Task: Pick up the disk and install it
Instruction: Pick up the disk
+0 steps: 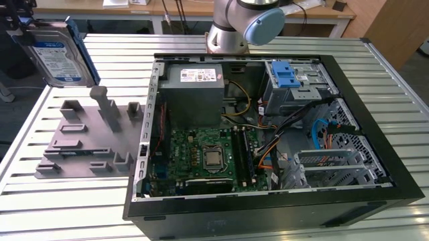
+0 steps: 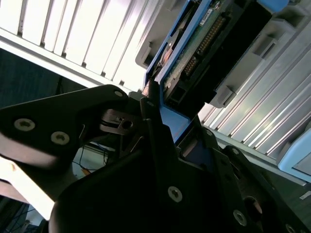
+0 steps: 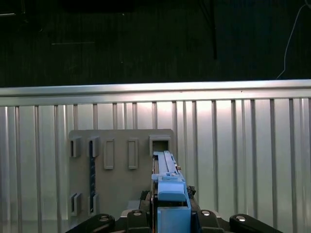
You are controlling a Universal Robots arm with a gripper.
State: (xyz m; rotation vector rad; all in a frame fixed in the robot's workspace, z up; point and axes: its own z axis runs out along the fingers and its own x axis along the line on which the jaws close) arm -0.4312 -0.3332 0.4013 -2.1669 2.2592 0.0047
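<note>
The disk (image 1: 57, 52), silver-grey with a white-and-blue label and blue rails, hangs upright in the air at the exterior view's far left, above the grey fixture plate (image 1: 87, 138). My gripper (image 3: 167, 216) is shut on the disk, with its black fingers (image 2: 150, 116) clamping one end. In the first wrist view the disk (image 3: 167, 182) appears edge-on over the fixture plate (image 3: 119, 165). The second wrist view shows the disk's circuit-board side (image 2: 204, 43) and blue rail. The open computer case (image 1: 375, 95) lies to the exterior view's right of the disk.
Inside the case are a grey drive cage with a blue latch (image 1: 290, 79), a power supply box (image 1: 193, 95), the motherboard (image 1: 204, 158) and loose cables (image 1: 315, 128). The arm's base (image 1: 234, 25) stands behind the case. The slatted metal table (image 1: 74, 201) extends around everything.
</note>
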